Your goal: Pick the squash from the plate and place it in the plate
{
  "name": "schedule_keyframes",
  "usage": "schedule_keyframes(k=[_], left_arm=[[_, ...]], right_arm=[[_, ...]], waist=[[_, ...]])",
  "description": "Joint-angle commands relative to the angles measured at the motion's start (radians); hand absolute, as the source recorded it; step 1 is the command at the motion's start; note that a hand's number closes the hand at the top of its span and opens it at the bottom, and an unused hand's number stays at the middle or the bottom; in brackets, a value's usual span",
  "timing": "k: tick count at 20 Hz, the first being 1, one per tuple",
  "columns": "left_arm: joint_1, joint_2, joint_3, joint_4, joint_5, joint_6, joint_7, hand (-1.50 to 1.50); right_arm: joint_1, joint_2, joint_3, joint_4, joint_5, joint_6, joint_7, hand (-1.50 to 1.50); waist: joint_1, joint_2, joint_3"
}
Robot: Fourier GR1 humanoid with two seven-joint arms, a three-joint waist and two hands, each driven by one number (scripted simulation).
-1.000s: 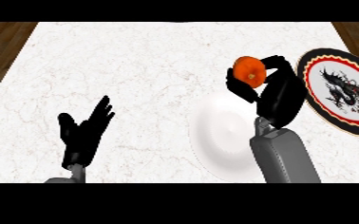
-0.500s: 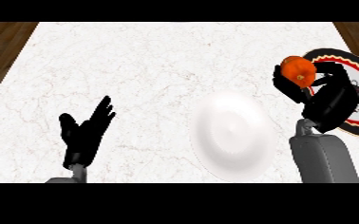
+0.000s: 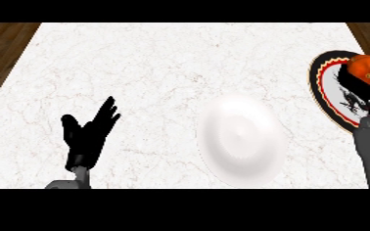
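Orange squash (image 3: 361, 64) at right edge, over patterned plate (image 3: 325, 85)

We are looking steeply down from head height at the marble counter (image 3: 145, 68), facing its far edge. We are seeing only this one view, with forearms entering from below.

Bare marble tabletop (image 3: 145, 58) stretches open between a white plate (image 3: 241, 138) and the patterned plate (image 3: 334, 95) at right edge.
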Motion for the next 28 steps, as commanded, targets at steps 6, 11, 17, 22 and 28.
schedule_keyframes(k=[6, 11, 17, 22, 28], left_arm=[[0.016, 0.003, -0.013, -0.032, 0.007, -0.027, 0.034, 0.00], [0.000, -0.025, -0.027, 0.010, -0.027, 0.008, 0.004, 0.00], [0.026, -0.018, -0.039, -0.014, -0.019, -0.017, 0.015, 0.00], [0.023, -0.006, -0.017, -0.009, -0.009, -0.024, -0.004, 0.00], [-0.011, -0.024, -0.001, 0.029, -0.013, 0.004, 0.011, 0.00]], right_arm=[[-0.154, -0.196, -0.192, 0.402, -0.361, 0.075, -0.425, 1.50], [-0.151, -0.251, -0.147, 0.640, -0.279, 0.262, -0.285, -1.50], [-0.230, -0.268, -0.227, 0.768, -0.383, 0.386, -0.501, -1.50], [-0.228, -0.219, -0.347, 0.738, -0.515, 0.374, -0.750, -1.50], [-0.221, -0.243, -0.500, 0.760, -0.669, 0.435, -0.912, -1.50]], waist=[[0.018, 0.007, -0.001], [0.037, 0.020, -0.001], [0.050, 0.021, 0.003], [0.033, 0.017, 0.003], [0.008, 0.011, 0.000]])
